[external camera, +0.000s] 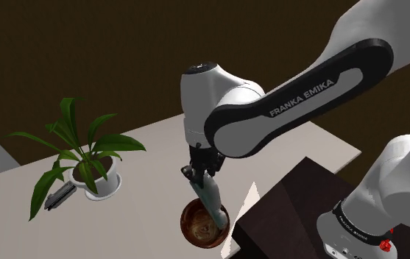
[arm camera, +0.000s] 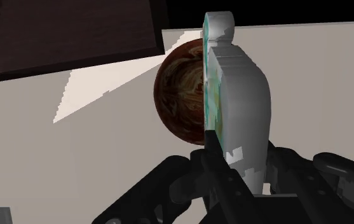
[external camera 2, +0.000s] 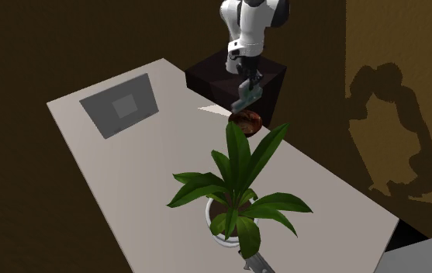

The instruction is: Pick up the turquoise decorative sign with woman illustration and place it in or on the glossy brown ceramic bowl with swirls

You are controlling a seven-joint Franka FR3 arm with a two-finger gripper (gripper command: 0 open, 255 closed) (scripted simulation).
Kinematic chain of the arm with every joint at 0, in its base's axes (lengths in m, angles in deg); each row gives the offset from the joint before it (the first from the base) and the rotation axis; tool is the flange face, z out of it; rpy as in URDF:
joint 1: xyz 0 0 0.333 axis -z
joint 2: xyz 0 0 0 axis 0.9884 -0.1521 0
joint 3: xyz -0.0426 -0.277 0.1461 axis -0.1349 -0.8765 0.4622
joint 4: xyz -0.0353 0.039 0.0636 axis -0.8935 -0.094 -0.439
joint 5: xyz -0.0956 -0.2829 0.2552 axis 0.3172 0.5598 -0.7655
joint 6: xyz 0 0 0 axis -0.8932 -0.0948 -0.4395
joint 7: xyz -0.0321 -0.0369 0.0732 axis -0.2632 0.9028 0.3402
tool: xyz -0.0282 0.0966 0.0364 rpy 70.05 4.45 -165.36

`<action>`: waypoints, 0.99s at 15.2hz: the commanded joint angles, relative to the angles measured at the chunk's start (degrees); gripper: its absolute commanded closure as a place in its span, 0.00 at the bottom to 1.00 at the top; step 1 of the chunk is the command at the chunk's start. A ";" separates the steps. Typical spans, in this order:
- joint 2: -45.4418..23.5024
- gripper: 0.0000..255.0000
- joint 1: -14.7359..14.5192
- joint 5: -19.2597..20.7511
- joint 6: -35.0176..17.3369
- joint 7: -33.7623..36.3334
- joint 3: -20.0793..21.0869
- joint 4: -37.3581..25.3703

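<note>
We saw the gripper (external camera: 200, 175) clamped on the sign (external camera: 212, 200), with its 2 black fingers (arm camera: 212, 149) pressed against the sign's 2 flat faces. In the wrist view the sign stood edge-on between them. It was mostly grey-white there, with a strip of turquoise along 1 side, and its rounded top pointed away from the hand.

The bowl (external camera: 195, 226) was glossy brown with swirls inside. It sat on the pale table (external camera: 159, 158), near the corner next to the dark stand (external camera: 291, 213). In the shoulder view the sign hung tilted directly over the bowl, with its lower end down at the rim. From these angles we could not tell whether that end touched the bowl or hung just clear of it. The second exterior view showed the same stacking, with the sign in the gripper and the bowl right beneath it. In the wrist view the bowl lay just behind the sign.

A leafy green plant (external camera: 78, 147) in a white pot (external camera: 107, 185) stood well apart from the bowl, toward the shoulder view's left. A slim dark object (external camera: 59, 197) lay on the table just beside the pot. A flat grey panel (external camera 2: 121, 105) lay on the table toward the second exterior view's upper left, well apart from both the bowl and the plant.
</note>
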 commanded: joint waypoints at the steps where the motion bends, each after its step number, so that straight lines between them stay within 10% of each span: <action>1: 0.52 1.00 -0.34 -0.56 -1.40 0.18 0.30 1.81; 15: -8.98 1.00 -0.46 4.64 -13.05 3.48 0.39 4.81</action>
